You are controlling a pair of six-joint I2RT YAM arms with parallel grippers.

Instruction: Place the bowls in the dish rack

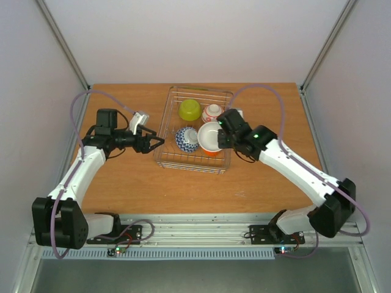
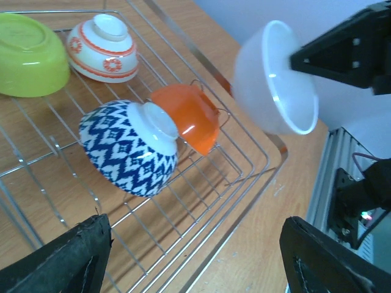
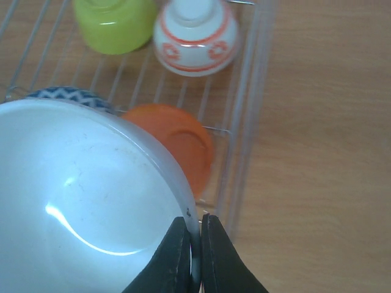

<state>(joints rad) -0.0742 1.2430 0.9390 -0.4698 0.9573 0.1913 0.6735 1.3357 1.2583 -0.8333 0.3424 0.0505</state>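
Observation:
The silvery wire dish rack (image 1: 161, 131) stands mid-table. In it are a lime green bowl (image 1: 190, 109), a red-and-white bowl (image 1: 212, 112), a blue-and-white bowl (image 1: 186, 139) and an orange bowl (image 1: 211, 152), all tipped or upturned. My right gripper (image 3: 195, 244) is shut on the rim of a plain white bowl (image 3: 79, 201) and holds it above the orange bowl (image 3: 177, 143) in the rack's near right part. My left gripper (image 1: 156, 143) is open and empty beside the rack's left side, facing the blue-and-white bowl (image 2: 128, 149). The white bowl also shows in the left wrist view (image 2: 275, 79).
The rack's right rim (image 3: 244, 122) runs just right of my right gripper, with bare wooden table (image 1: 269, 177) beyond it. White walls close in the table at the back and sides. A metal rail (image 1: 201, 229) with the arm bases runs along the near edge.

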